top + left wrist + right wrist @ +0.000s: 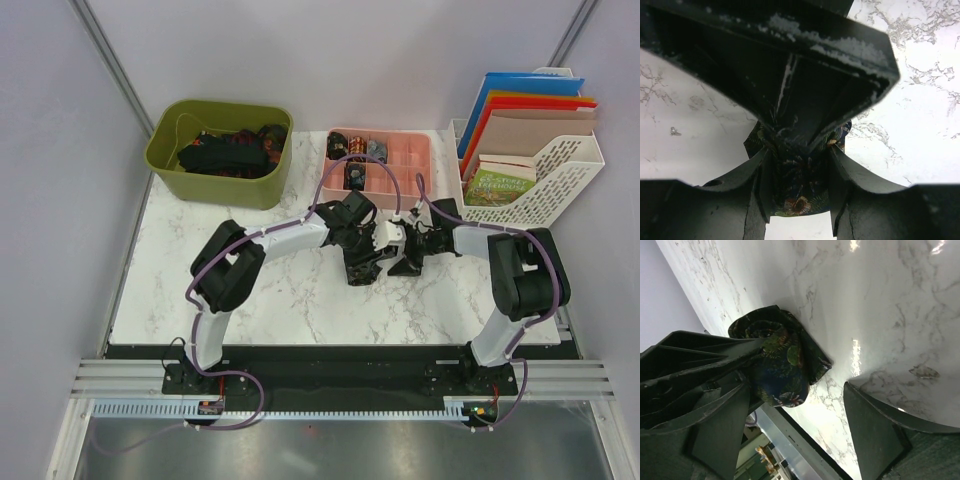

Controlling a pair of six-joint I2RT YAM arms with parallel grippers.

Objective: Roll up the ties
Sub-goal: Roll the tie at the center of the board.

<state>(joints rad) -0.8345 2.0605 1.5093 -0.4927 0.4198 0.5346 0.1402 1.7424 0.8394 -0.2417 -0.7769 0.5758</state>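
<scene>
Dark floral-patterned fabric rolled tie (pixel 801 202) at middle of white marble table (pixel 300 300); left gripper (pixel 800 170) clenched on it; right gripper (pixel 797 385) released, jaws wide, roll against one finger, clear of the other.

Tie (pixel 799 200) — upper part hidden; green bin (pixel 165 158) contents too small to tell.

This looks like a robot lab booth. Two robot arms (pixel 290 235) are bolted to a metal rail (pixel 340 378) at the near edge of a marble-look table (pixel 300 300). Plain pale walls (pixel 380 60) stand close around it.
</scene>
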